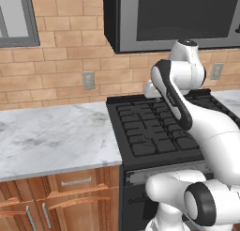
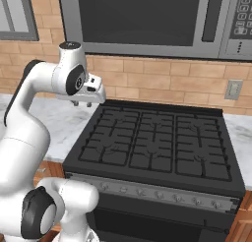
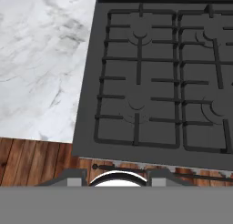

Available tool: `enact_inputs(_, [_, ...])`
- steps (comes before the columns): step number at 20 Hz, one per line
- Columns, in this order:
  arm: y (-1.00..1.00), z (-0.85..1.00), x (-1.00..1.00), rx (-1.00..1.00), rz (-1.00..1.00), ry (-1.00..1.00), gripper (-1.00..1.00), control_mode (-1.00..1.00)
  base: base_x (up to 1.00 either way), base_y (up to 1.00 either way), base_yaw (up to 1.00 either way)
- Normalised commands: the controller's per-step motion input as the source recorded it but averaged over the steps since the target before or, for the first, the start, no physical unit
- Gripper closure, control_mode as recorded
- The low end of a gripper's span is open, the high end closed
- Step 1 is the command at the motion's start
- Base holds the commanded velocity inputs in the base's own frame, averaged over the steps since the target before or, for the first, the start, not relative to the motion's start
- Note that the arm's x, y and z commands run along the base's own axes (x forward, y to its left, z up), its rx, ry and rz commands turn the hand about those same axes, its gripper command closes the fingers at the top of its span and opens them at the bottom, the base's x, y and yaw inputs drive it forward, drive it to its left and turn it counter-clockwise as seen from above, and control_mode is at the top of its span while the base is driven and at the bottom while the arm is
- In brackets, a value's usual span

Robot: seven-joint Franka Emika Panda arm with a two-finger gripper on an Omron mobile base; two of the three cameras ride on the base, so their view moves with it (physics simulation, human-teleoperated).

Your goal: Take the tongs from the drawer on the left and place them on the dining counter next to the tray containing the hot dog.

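My gripper [image 2: 81, 104] hangs above the back left corner of the black stove, fingers pointing down. Its jaws stand apart with nothing between them. In the hand view the fingertips [image 3: 73, 178] rise at the bottom edge, looking down on the stove grates and the marble beside them. The drawer [image 1: 77, 180] is the reddish-brown front with a short horizontal silver handle under the wall counter, left of the stove, and it is shut. The tongs, the dining counter and the tray with the hot dog are out of view.
The black gas stove [image 1: 154, 131] with raised grates lies under the hand. A marble wall counter [image 1: 51, 136] runs left of it against the brick wall. A microwave [image 2: 142, 19] hangs low overhead. Cabinet doors [image 1: 44, 216] with vertical handles sit below the drawer.
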Motion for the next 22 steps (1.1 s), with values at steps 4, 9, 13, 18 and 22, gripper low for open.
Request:
enact_inputs(4, [0.01,-0.06,-0.06,-0.01,0.00,0.00,-1.00,-1.00,0.00,0.00,0.00])
enact_inputs(9, [0.31,-0.37,-0.50,-0.15,0.03,0.00,-1.00,-1.00,0.00,0.00,0.00])
enact_inputs(13, [0.79,-0.48,-0.65,-0.33,0.14,-0.04,-1.00,-1.00,0.00,0.00,0.00])
enact_inputs(18, [0.99,-0.64,-0.57,-0.28,0.11,-0.01,-1.00,-1.00,0.00,0.00,0.00])
enact_inputs(22, [0.92,-0.65,-0.62,-0.09,0.10,0.00,-1.00,-1.00,0.00,0.00,0.00])
